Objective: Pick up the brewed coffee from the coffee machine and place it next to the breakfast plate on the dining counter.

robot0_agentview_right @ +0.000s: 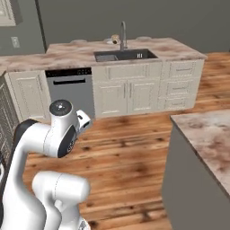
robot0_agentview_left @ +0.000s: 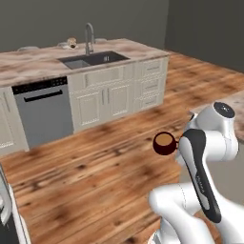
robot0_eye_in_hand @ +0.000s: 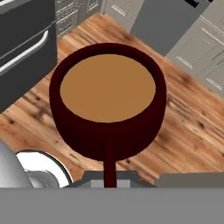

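Observation:
The brewed coffee [robot0_agentview_left: 164, 143], a dark maroon mug with a light-brown surface, hangs upright above the wooden floor, in front of my arm. My gripper [robot0_agentview_left: 178, 146] is shut on its side handle. In the hand view the mug [robot0_eye_in_hand: 108, 100] looms close, and its handle runs down into my gripper [robot0_eye_in_hand: 109, 181]. Across the room stands the dining counter [robot0_agentview_left: 38, 64], pinkish marbled stone on cream cabinets. The breakfast plate [robot0_agentview_left: 70, 44] sits at its far edge, left of the faucet, and shows again as the plate [robot0_agentview_right: 115, 39] in the right base view. The coffee machine is out of view.
A dark sink [robot0_agentview_left: 93, 59] and a grey faucet [robot0_agentview_left: 88, 38] sit in the counter, with a steel dishwasher [robot0_agentview_left: 45, 112] below. A second stone counter [robot0_agentview_right: 206, 134] juts in close on my right. Open wooden floor [robot0_agentview_left: 95, 162] lies between me and the cabinets.

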### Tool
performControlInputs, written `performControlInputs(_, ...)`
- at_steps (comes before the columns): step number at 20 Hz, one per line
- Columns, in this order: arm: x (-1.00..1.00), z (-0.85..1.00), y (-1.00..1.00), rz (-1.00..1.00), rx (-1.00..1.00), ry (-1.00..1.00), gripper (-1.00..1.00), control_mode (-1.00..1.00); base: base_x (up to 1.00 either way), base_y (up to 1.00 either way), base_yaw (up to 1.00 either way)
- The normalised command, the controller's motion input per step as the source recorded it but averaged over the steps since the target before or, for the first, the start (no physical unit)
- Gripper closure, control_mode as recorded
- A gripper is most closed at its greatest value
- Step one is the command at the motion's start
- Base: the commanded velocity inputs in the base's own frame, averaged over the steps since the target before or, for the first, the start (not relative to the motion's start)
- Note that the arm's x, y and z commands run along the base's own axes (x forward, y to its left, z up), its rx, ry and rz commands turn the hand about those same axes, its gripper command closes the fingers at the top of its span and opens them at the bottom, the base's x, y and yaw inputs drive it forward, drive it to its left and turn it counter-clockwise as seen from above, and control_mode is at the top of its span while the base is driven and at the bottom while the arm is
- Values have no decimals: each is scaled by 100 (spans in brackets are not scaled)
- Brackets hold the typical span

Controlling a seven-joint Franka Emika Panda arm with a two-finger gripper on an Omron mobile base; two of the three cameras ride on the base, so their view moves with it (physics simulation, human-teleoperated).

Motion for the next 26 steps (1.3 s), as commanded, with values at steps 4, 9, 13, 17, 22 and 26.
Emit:
performControlInputs(4,0,0,0,0,0,0,100,100,100,0,12)
performControlInputs(9,0,0,0,0,0,0,100,100,100,0,-2)
performControlInputs(13,0,0,0,0,0,0,100,100,100,0,-18)
performControlInputs(17,0,0,0,0,0,0,100,100,100,0,-35)
performControlInputs(22,0,0,0,0,0,0,100,100,94,0,-46)
performControlInputs(26,0,0,0,0,0,0,100,100,78,1,-54)
